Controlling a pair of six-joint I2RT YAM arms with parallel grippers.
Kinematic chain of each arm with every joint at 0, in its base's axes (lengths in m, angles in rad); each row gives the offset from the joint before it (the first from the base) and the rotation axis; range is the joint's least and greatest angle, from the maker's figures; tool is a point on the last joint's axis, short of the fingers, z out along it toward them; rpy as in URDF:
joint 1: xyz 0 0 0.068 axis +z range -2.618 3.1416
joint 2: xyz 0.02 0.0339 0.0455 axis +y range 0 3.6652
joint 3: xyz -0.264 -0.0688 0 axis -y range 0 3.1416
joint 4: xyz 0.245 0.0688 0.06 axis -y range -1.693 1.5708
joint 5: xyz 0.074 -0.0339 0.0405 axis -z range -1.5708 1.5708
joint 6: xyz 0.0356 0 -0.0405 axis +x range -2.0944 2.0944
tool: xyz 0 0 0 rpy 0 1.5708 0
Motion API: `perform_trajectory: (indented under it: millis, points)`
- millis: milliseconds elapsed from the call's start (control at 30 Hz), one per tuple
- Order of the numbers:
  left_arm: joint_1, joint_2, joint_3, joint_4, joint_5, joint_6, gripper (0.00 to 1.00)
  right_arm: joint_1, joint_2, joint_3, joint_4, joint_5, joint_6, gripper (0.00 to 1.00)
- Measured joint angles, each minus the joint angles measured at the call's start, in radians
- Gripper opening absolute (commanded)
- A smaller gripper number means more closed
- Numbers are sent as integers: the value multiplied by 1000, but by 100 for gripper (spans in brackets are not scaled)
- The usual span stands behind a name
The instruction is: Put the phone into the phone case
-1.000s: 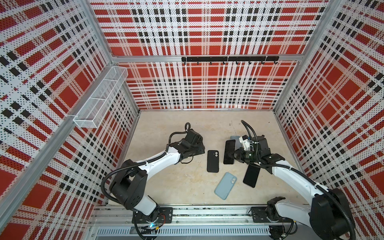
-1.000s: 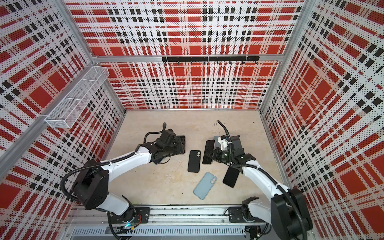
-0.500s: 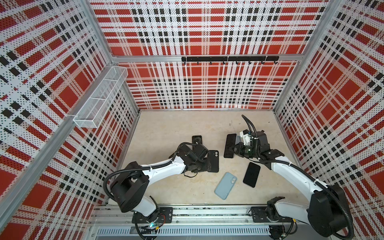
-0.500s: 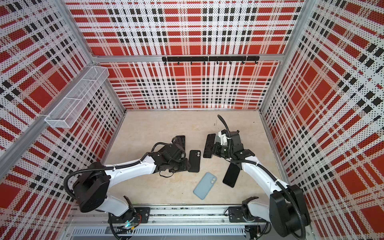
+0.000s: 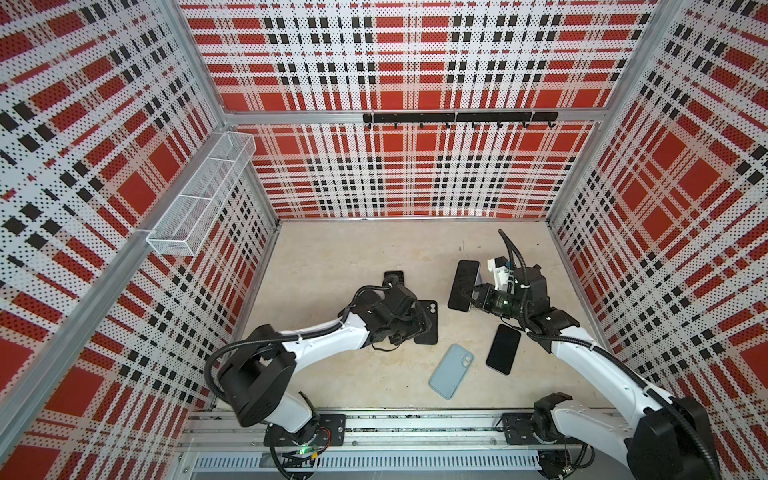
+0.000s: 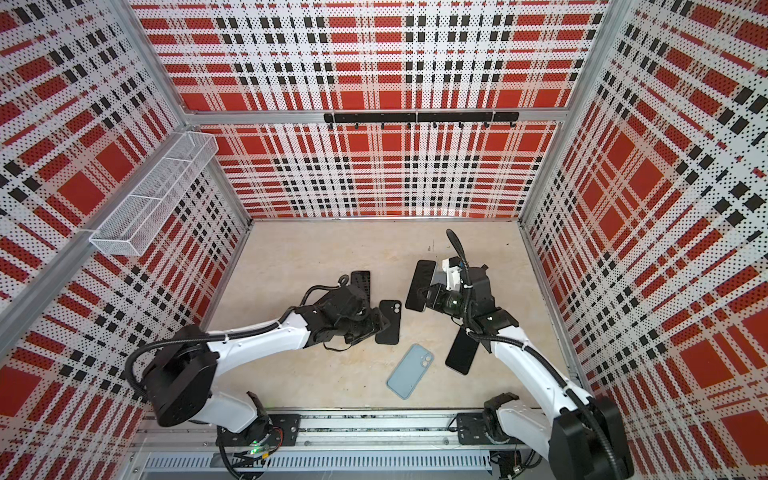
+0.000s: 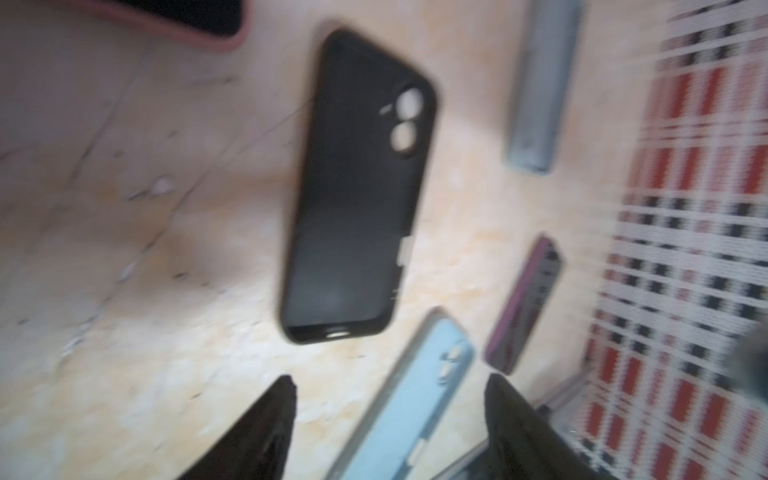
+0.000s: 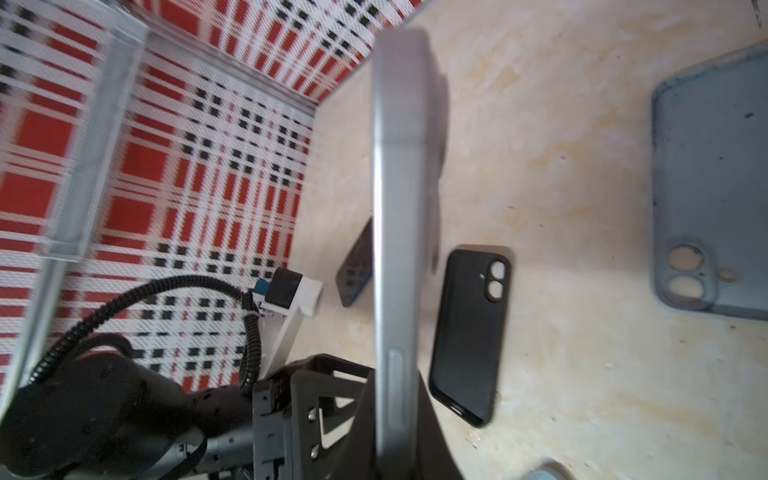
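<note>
A black phone case lies flat at the floor's middle, its hollow side up in the left wrist view. My left gripper hangs over the case's left edge, open, with nothing between its fingers. My right gripper is shut on the lower end of a dark phone. That phone is lifted off the floor and shows edge-on in the right wrist view. The black case lies just beyond it.
A light blue case lies toward the front. A second dark phone lies right of it, under the right forearm. Another dark phone lies behind the left wrist. Plaid walls close in three sides.
My left gripper has swung from the back left to the black case and opened wider. My right gripper has carried the phone slightly toward the back.
</note>
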Motion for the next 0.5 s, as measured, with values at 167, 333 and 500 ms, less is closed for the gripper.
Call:
perform_trajectory:
  millis: [167,333,500]
  points:
    - [14,-89,-60,297,25,-30,91,0,-91,-83,193,23,115,0]
    - [37,-59,-120,610,74,-86,88,0,-100,-146,398,43,246,0]
    - [43,68,-150,963,103,-175,79,14,-71,-209,599,79,358,0]
